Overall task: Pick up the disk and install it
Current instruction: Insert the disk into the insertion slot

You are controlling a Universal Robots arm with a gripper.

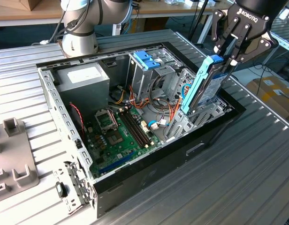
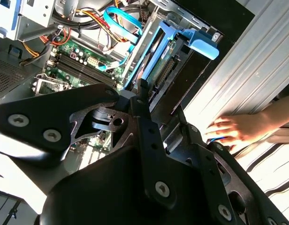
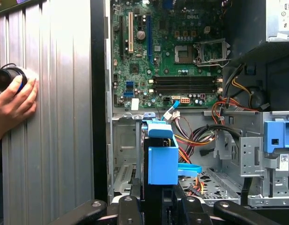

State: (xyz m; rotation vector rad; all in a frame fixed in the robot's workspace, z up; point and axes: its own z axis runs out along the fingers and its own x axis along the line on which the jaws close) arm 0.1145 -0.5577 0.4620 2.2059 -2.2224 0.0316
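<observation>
The disk is a flat drive in a light-blue carrier frame. It stands steeply on edge at the exterior view's right end of the open computer case. Its lower end reaches down among the grey metal bays there. My gripper is shut on the disk's upper end, one black finger on each face. In the second wrist view the disk extends away from the gripper toward the case wall. In the first wrist view the blue carrier end sits just beyond the gripper, above the bay floor.
Inside the case are the green motherboard, a grey power supply and a drive cage with a fixed blue latch. Orange and blue cables lie beside the bay. A person's hand rests on the ribbed table outside the case. A grey fixture stands at the exterior view's left.
</observation>
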